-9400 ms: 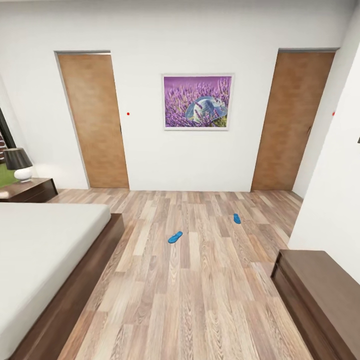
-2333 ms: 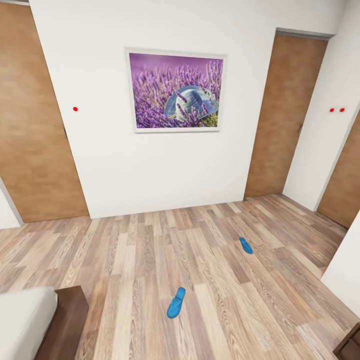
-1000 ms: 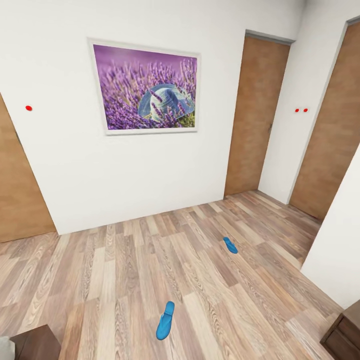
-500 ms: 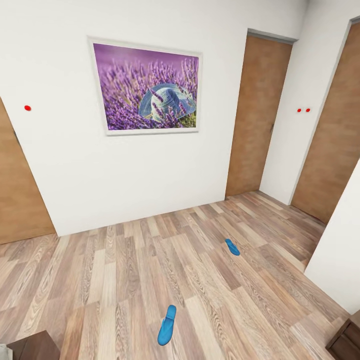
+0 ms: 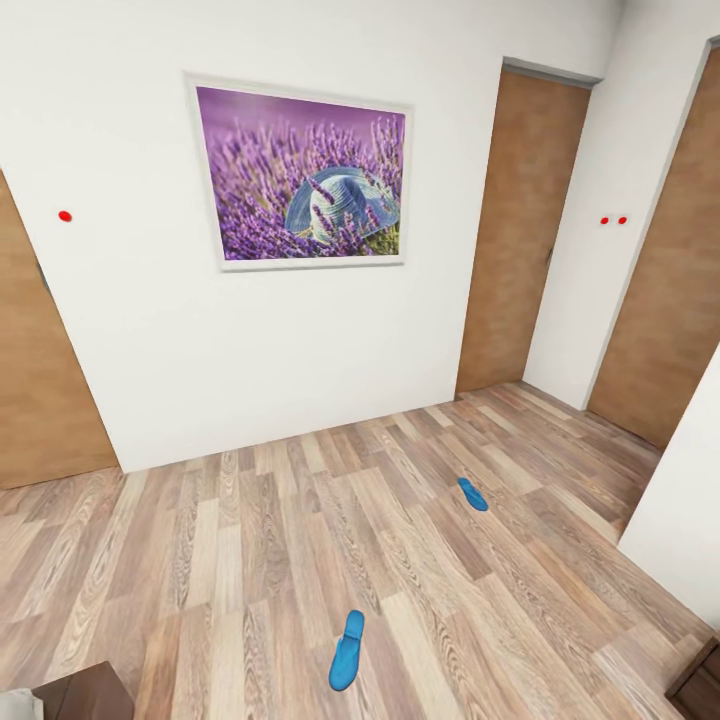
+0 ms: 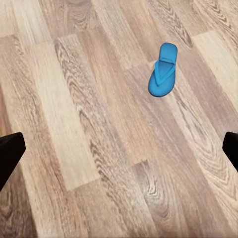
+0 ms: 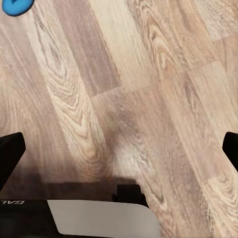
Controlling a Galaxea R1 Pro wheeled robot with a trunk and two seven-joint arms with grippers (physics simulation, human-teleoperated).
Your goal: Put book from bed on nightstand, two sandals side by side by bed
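Note:
Two bright blue sandals lie apart on the wood floor. In the head view the near sandal (image 5: 347, 650) is low in the middle and the far sandal (image 5: 472, 494) is farther off to the right. My left gripper (image 6: 119, 148) hangs open above bare planks, with one sandal (image 6: 162, 77) ahead of its dark fingertips (image 6: 10, 153). My right gripper (image 7: 119, 146) is open too, and a sliver of sandal (image 7: 17, 6) shows at that picture's edge. A corner of the bed (image 5: 78, 693) shows at bottom left. The book and the nightstand are out of view.
A white wall with a lavender picture (image 5: 300, 175) faces me. Brown doors stand at the left (image 5: 40, 380), beyond the picture (image 5: 515, 230) and on the right (image 5: 670, 280). A dark bench corner (image 5: 700, 680) sits at bottom right. My own base (image 7: 99, 218) shows under the right gripper.
The whole head view has shifted: the picture, doors and sandals sit slightly more to the right, so the camera moved. The sandals have not moved on the floor.

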